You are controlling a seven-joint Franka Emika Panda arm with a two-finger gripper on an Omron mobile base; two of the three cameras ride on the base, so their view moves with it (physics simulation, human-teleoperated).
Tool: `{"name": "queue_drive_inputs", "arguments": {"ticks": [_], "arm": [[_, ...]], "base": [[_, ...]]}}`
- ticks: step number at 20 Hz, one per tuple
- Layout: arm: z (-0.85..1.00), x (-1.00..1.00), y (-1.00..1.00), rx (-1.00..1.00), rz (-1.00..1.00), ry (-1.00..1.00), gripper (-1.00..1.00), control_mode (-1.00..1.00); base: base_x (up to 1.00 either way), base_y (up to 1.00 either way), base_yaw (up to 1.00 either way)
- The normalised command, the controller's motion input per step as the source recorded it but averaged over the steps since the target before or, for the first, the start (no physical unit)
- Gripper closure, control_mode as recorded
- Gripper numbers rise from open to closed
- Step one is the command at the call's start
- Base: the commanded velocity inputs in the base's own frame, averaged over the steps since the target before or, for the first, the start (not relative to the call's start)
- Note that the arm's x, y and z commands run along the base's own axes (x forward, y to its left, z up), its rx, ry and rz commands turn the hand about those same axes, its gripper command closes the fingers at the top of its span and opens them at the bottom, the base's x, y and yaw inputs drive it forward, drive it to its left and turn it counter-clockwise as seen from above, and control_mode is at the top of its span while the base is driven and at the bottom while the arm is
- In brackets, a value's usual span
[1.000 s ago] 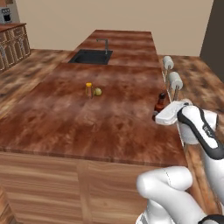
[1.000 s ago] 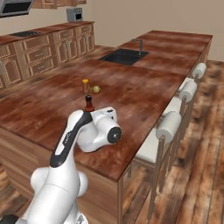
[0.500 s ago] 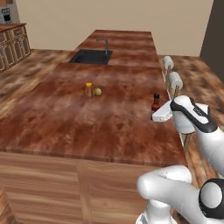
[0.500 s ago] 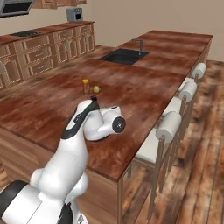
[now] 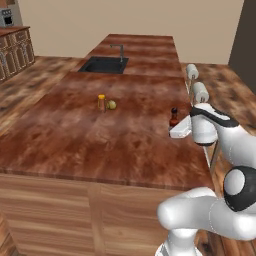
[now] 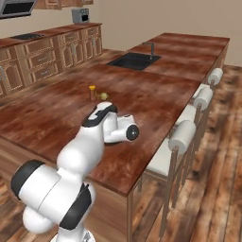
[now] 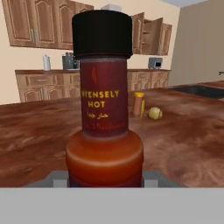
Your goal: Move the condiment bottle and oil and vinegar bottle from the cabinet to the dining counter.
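The condiment bottle point(image 7: 105, 109), dark red-brown with a dark cap and an "intensely hot" label, stands upright close before the hand camera. My gripper point(image 7: 105, 178) is shut on its base, one grey finger point(image 7: 56, 177) on each side. From the left base view the bottle point(image 5: 173, 117) is at the right edge of the dining counter point(image 5: 90, 140), with the gripper point(image 5: 176, 129) low against it. Whether it rests on the top I cannot tell. The cabinet point(image 7: 151, 34) hangs open on the far wall. The oil and vinegar bottle is out of view.
A short orange-yellow jar point(image 5: 101, 102) and a small yellow-green ball point(image 5: 112, 104) sit mid-counter. Farther along is the black sink point(image 5: 104, 65). Cushioned stools point(image 5: 200, 92) line the right side of the counter point(image 6: 156, 94). Drawer cabinets point(image 6: 42, 56) stand beyond.
The hand has carried the bottle a little leftward and lower, further in over the counter's right edge. The jar and the ball have stayed put.
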Motion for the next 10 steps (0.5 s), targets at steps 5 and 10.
{"name": "queue_drive_inputs", "arguments": {"ticks": [5, 10], "arm": [[-0.17, 0.45, -0.07, 0.00, 0.00, -0.01, 1.00, -1.00], [-0.08, 0.48, -0.08, 0.00, 0.00, 0.00, 1.00, -1.00]], "base": [[0.00, 0.00, 0.00], [0.00, 0.00, 0.00]]}}
